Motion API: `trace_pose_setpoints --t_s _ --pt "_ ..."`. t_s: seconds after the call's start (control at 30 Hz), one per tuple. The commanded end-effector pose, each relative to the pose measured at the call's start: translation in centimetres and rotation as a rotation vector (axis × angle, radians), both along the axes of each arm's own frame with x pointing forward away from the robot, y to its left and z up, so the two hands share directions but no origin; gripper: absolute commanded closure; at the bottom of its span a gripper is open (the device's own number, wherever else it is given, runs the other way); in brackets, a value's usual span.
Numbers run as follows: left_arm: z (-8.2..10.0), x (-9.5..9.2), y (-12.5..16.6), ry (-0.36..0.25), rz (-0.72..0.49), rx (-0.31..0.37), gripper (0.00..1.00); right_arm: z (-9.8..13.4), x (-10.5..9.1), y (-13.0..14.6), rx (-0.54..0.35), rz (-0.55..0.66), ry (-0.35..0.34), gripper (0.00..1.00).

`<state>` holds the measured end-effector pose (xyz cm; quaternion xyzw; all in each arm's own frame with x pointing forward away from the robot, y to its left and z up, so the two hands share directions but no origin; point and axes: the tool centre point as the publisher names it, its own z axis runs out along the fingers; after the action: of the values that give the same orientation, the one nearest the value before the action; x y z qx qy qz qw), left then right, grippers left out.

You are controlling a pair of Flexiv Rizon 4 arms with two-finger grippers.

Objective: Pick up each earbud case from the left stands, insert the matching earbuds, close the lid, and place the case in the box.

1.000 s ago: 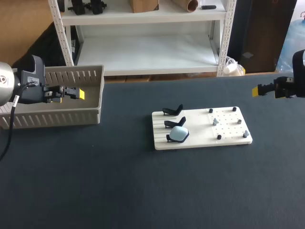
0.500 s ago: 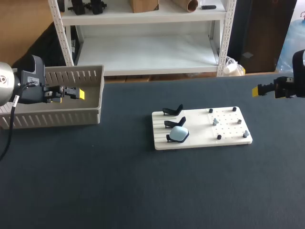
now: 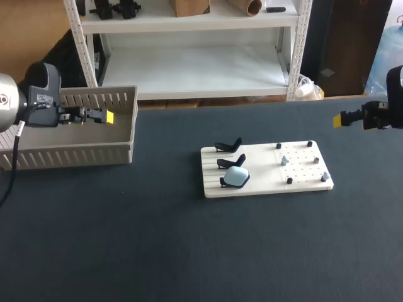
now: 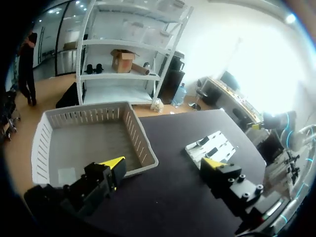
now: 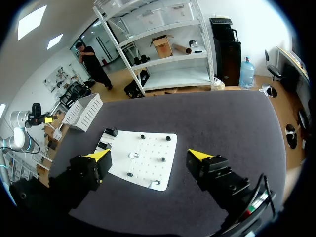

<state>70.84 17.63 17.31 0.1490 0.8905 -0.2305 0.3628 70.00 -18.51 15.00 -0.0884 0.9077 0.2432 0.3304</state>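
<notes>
A white board (image 3: pixel 264 181) lies in the middle of the table. Three black stands line its left side. The front stand holds a light blue earbud case (image 3: pixel 236 177); the two behind it (image 3: pixel 229 146) are bare. Small earbuds (image 3: pixel 284 160) sit on pegs across the board's right half. My left gripper (image 3: pixel 107 117) hangs open and empty over the grey basket (image 3: pixel 119 135), far left of the board. My right gripper (image 3: pixel 340 119) is open and empty too, above the table right of the board. The left wrist view has the basket (image 4: pixel 143 148) under the open gripper (image 4: pixel 163 165).
The slatted basket stands at the table's back left, next to the rear edge. In the right wrist view the board (image 5: pixel 150 168) lies ahead of my open gripper (image 5: pixel 148 157), with the basket (image 5: pixel 84 111) far beyond it. Dark tabletop (image 3: pixel 189 251) surrounds the board.
My left gripper has lifted a little over the basket. The right arm, the board and the case have not moved.
</notes>
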Motion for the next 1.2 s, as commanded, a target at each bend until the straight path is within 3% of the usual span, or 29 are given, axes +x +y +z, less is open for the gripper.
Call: trace_pose_setpoints --t_s 0.03,0.23,0.33,0.5,0.67,0.83,1.2 --pt "0.9 0.3 -0.3 -0.070 -0.162 -0.030 0.00 0.0 0.0 0.0 0.000 0.000 0.000 0.00" --pt "2.5 0.6 -2.8 -0.177 -0.435 0.022 0.00 0.0 0.0 0.0 0.000 0.000 0.000 0.00" --pt "2.6 1.0 -4.3 -0.227 -0.528 0.082 0.00 0.0 0.0 0.0 0.000 0.000 0.000 0.00" --pt "1.5 1.6 -6.9 -0.300 -0.629 0.199 0.00 0.0 0.0 0.0 0.000 0.000 0.000 0.00" --pt "0.0 1.5 -9.1 -0.336 -0.720 0.222 0.00 0.0 0.0 0.0 0.000 0.000 0.000 0.00" --pt "-1.7 2.0 -11.0 -0.376 -0.768 0.225 0.00 0.0 0.0 0.0 0.000 0.000 0.000 0.00" --pt "-4.7 1.5 -14.5 -0.371 -0.827 0.126 0.00 0.0 0.0 0.0 0.000 0.000 0.000 0.00"
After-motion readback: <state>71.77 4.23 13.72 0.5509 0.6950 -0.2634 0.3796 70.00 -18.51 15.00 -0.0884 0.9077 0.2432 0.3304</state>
